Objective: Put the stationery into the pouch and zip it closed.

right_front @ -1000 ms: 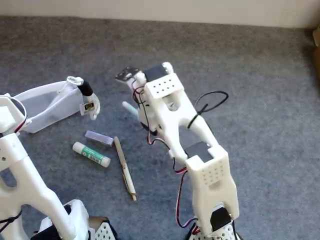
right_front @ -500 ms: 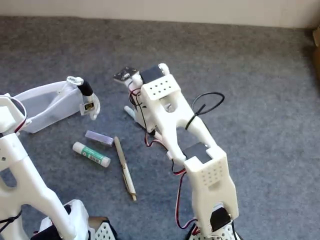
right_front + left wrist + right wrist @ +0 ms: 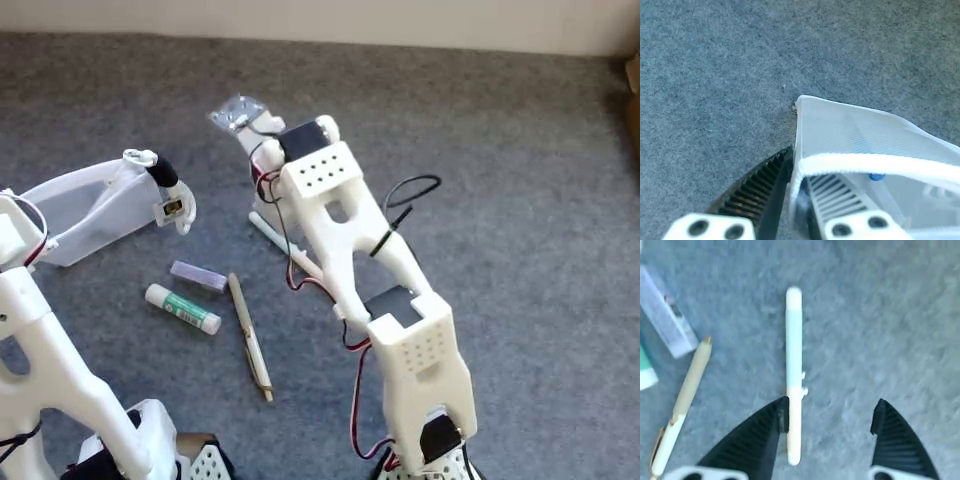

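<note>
Right arm (image 3: pixel 340 230) overhangs blue-white pen (image 3: pixel 793 370); glue stick (image 3: pixel 183 308) near pouch (image 3: pixel 80 205)

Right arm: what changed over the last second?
The right arm swung its wrist up and toward the far side, uncovering more of the white-blue pen; the right gripper is open above it. The left gripper shifted the pouch slightly away. The glue stick, lilac block and beige pen stayed put.

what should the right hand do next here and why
Probably shift the right hand sideways until the white and pale blue pen sits mid-gap: the hand is open, but the pen lies on the carpet right by one finger.
</note>
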